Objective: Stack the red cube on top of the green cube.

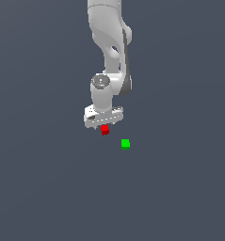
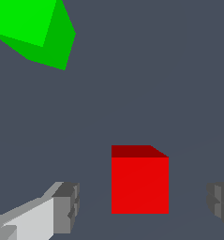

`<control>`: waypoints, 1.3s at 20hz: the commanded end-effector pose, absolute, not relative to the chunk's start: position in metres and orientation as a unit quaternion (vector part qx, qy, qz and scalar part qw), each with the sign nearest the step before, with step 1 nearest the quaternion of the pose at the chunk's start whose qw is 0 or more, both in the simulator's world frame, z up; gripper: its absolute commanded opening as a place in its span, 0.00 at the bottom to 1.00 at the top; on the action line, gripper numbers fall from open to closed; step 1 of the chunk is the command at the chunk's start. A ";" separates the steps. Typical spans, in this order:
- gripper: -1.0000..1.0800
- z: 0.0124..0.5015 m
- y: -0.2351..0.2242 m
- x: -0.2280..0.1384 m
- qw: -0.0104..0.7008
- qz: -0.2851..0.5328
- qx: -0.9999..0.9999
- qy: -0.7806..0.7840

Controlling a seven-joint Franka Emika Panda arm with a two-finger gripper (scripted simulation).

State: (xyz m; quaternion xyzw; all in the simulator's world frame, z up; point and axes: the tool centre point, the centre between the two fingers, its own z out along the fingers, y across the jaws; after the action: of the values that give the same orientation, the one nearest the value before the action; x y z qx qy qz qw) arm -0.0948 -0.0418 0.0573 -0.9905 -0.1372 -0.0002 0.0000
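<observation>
On grey ground, the spread tool [image 2: 141, 201] flanks the red cube [image 2: 139, 183].

The white arm [image 1: 109, 42] came down from the top centre of the exterior view, wrist pointing straight down. Its pincer [image 1: 103, 123] sat just above mid-frame, jaws spread wide (grey fingertips [image 2: 66, 208] stood far apart in the wrist view), gripping nothing.

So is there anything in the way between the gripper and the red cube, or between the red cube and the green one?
Nothing visible. The red cube sits between the open gripper's fingers, and only bare floor separates it from the green cube.
</observation>
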 end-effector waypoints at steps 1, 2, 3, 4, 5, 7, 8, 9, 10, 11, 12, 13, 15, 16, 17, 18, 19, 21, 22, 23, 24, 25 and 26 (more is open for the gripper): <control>0.96 0.047 -0.042 -0.095 0.000 0.000 -0.991 -0.137; 0.96 0.041 -0.042 -0.096 0.000 0.000 -0.991 -0.137; 0.96 0.037 -0.042 -0.096 0.000 0.000 -0.991 -0.137; 0.96 0.033 -0.042 -0.096 0.000 0.000 -0.990 -0.138; 0.96 0.029 -0.042 -0.096 0.000 0.000 -0.990 -0.138; 0.96 0.024 -0.042 -0.095 0.000 0.000 -0.990 -0.138; 0.96 0.022 -0.042 -0.095 0.000 0.000 -0.990 -0.138; 0.96 0.021 -0.042 -0.095 0.000 0.000 -0.990 -0.138; 0.96 0.020 -0.042 -0.095 0.000 0.000 -0.990 -0.138; 0.96 0.020 -0.042 -0.095 0.000 0.000 -0.990 -0.138; 0.00 0.020 -0.042 -0.095 0.000 0.000 -0.990 -0.138; 0.00 0.020 -0.042 -0.095 0.000 0.000 -0.990 -0.138; 0.00 0.020 -0.042 -0.095 0.000 0.000 -0.990 -0.138; 0.00 0.020 -0.042 -0.095 0.000 0.000 -0.990 -0.138; 0.00 0.020 -0.042 -0.095 0.000 0.000 -0.990 -0.138; 0.00 0.020 -0.042 -0.095 0.000 0.000 -0.990 -0.138; 0.00 0.020 -0.042 -0.095 0.000 0.000 -0.990 -0.138; 0.00 0.020 -0.042 -0.095 0.000 0.000 -0.990 -0.138; 0.00 0.020 -0.043 -0.095 0.000 0.000 -0.991 -0.137; 0.00 0.021 -0.043 -0.095 0.000 0.000 -0.991 -0.137; 0.00 0.021 -0.043 -0.095 0.000 0.000 -0.991 -0.137; 0.00 0.023 -0.043 -0.095 0.000 0.000 -0.991 -0.137; 0.00 0.024 -0.043 -0.095 0.000 0.000 -0.991 -0.137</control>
State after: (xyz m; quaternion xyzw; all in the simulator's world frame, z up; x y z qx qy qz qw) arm -0.0953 -0.0426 0.0220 -0.9906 -0.1369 0.0004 -0.0001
